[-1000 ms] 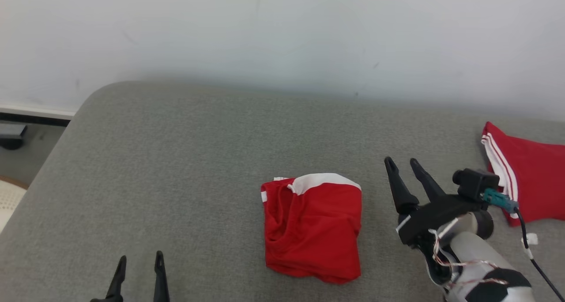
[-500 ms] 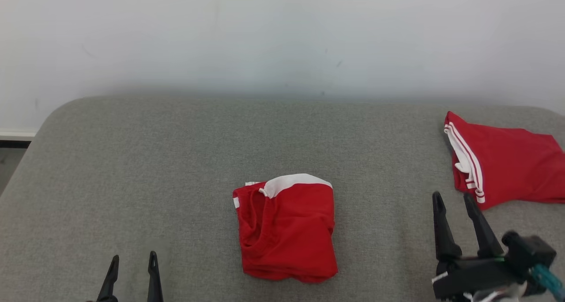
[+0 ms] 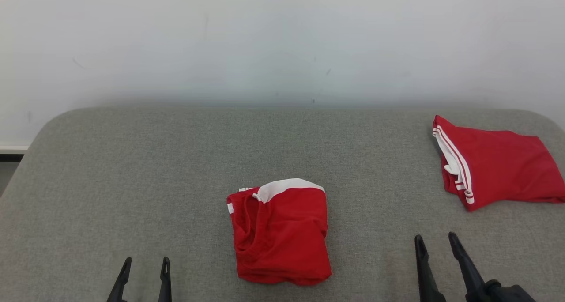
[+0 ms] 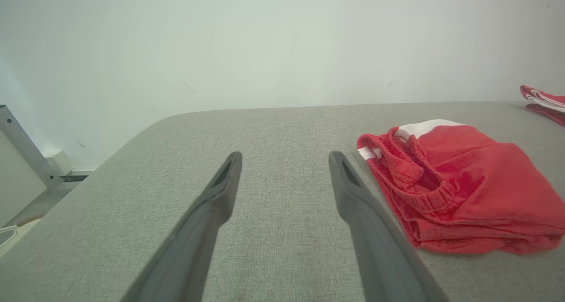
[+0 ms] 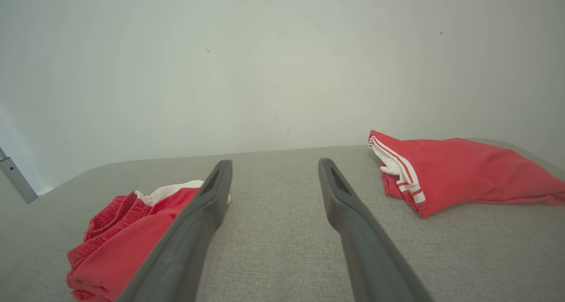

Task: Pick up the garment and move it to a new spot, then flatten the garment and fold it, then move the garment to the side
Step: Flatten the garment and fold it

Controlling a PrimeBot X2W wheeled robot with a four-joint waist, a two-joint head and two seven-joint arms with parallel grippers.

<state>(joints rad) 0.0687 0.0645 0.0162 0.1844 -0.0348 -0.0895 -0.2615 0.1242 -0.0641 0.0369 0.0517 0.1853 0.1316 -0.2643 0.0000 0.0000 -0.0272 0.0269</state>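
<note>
A folded red garment with a white far edge lies in the middle of the grey padded table. In the left wrist view this garment sits just right of my fingers. A second red garment with white side stripes lies at the far right. My left gripper is open at the lower left, apart from the cloth, and holds nothing. My right gripper is open at the lower right, between the two garments and touching neither. The right wrist view shows the folded garment on the left and the striped garment on the right of the open right gripper.
A white wall runs along the table's far edge. The table's rounded left corner drops off to the floor. A metal frame post stands left of the table. Bare grey cloth stretches between and around the garments.
My right gripper has drawn back from beside the folded garment toward the lower right edge. The head camera has shifted, so the whole scene slid left. The garments lie as before.
</note>
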